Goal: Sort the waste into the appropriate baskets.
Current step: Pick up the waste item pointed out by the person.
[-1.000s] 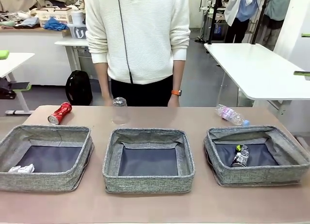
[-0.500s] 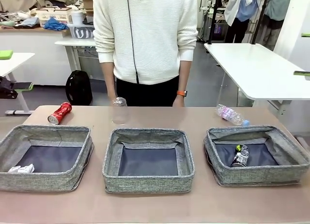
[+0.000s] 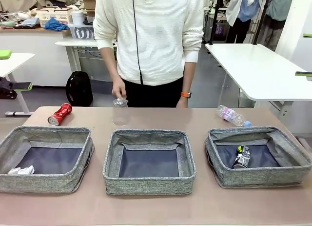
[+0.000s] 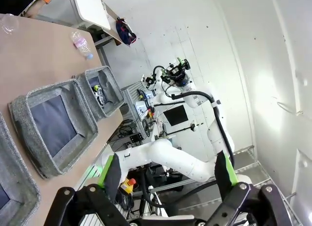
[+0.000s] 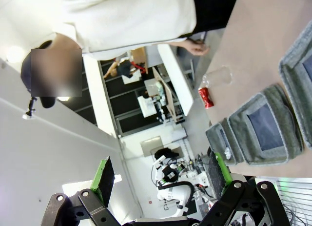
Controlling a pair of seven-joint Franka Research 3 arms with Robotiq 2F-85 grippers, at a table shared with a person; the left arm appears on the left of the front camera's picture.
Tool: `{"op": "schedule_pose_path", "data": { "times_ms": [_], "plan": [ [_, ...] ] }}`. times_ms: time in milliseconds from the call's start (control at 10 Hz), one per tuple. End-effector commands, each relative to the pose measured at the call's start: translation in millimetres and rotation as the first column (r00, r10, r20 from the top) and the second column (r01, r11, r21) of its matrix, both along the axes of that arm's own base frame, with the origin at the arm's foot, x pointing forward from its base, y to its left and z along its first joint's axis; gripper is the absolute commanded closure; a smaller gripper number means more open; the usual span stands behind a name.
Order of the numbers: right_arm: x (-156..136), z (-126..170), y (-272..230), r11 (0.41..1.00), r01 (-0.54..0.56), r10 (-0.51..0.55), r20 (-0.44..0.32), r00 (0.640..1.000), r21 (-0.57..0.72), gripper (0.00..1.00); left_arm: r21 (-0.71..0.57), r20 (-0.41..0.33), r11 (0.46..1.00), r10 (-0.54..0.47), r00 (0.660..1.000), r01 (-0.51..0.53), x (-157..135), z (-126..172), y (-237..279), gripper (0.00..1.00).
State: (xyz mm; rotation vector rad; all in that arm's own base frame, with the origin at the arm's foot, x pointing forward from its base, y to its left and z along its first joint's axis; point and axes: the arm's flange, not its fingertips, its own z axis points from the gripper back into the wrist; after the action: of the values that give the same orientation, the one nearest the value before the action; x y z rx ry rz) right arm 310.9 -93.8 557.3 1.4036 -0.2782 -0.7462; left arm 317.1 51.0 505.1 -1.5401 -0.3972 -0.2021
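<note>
Person's hand (image 3: 118,92) moved up to clear plastic cup (image 3: 120,113). Left gripper (image 4: 166,168), right gripper (image 5: 161,172): jaws spread, empty. Wait for hand clearance; pinch cup lightly.

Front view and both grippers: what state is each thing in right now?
red can, lying on its side on the table.
clear cup, standing on the table, a hand just above it.
bottle, capped, lying on the table.
dark can, crushed, in the right basket.
paper ball, crumpled, in the left basket.
middle basket, empty.
left gripper, open, holding nothing.
right gripper, open, holding nothing.
</note>
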Motion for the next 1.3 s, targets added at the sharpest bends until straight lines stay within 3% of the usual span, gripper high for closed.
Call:
{"op": "schedule_pose_path", "data": {
  "times_ms": [0, 1000, 1100, 1200],
  "plan": [
    [3.3, 0.5, 0.9, 1.0, -0.003, 0.003, 0.032, 0.999, 0.007, 0.0, -0.016, 0.019, 1.0, -0.001, 1.0, 0.002, 0.7, 2.9, -0.8, 0.0],
    [3.3, 0.5, 0.9, 1.0, -0.003, 0.003, 0.032, 0.999, 0.007, 0.0, -0.001, 0.0, 1.0, -0.001, 1.0, 0.001, -0.1, 0.2, -0.1, 0.0],
    [3.3, 0.5, 0.9, 1.0, -0.003, 0.003, 0.032, 0.999, 0.007, 0.0, 0.358, 0.365, 0.927, -0.026, 0.931, -0.115, -2.9, 18.0, -8.9, 0.0],
    [3.3, 0.5, 0.9, 1.0, -0.003, 0.003, 0.032, 0.999, 0.007, 0.0, 0.5, 0.551, 0.846, -0.147, 0.822, -0.183, 8.1, 16.8, -15.7, 0.0]
  ]
}}
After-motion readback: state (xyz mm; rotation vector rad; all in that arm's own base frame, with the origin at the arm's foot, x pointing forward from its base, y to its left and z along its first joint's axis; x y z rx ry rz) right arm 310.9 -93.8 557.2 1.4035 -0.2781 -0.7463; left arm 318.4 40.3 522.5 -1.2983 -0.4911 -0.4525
